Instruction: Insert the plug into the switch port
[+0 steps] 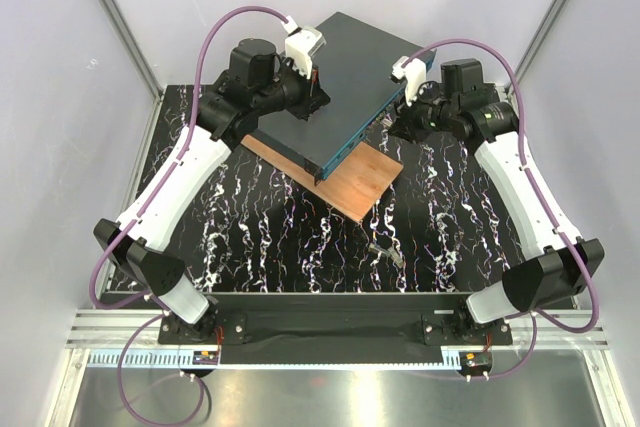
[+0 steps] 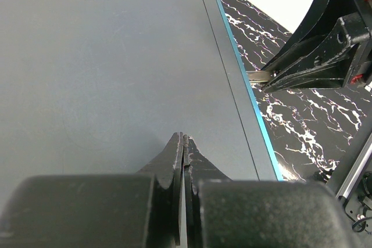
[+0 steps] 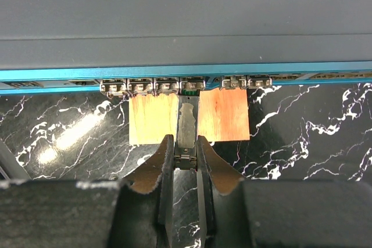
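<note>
The right fingers (image 3: 165,158) pinch the plug (image 3: 187,121), its tip at a port (image 3: 190,85) on the switch (image 3: 186,15) at the bench's (image 1: 250,237) 12 o'clock, seemingly not yet seated, while the left fingers (image 2: 173,158), closed and empty, rest on its top.

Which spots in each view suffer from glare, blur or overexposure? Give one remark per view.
Right wrist: glare patch on the glossy table left of the plug; the right gripper blurs toward the bottom edge. Left wrist: top right corner blown out white; the body of the left gripper is out of focus. Top external: sharp, with a bright strip at the near edge.
</note>
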Robot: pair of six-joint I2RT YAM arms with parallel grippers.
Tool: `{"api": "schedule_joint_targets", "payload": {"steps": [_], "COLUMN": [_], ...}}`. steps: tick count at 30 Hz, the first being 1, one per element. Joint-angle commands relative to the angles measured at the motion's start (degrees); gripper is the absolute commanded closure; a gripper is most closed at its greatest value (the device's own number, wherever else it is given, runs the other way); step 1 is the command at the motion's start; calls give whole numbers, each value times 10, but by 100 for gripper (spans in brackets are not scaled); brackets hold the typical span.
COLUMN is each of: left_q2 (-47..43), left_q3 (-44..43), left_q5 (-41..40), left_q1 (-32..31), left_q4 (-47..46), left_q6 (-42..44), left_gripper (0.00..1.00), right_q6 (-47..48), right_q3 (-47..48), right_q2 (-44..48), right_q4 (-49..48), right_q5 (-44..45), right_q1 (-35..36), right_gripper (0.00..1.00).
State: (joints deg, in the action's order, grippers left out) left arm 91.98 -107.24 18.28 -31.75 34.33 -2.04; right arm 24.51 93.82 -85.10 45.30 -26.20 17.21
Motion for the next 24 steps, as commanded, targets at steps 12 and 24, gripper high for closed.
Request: {"api": "schedule_joint_targets", "payload": {"steps": [12,24], "left_q2": [3,6], "left_q3": [-5,-7], "left_q5": [14,14], "left_q1": [5,5], "left_q4": [-28,-27], "left_q6": [-4,-2], "left_gripper": [100,100], "right_q6": [-28,-31], "right_q3": [-13,-66], "right_q2": [30,34], "right_q4": [-113,-141], "right_q5": [-145,-177], "right_q1": [-24,-31], "right_gripper": [100,100]}}
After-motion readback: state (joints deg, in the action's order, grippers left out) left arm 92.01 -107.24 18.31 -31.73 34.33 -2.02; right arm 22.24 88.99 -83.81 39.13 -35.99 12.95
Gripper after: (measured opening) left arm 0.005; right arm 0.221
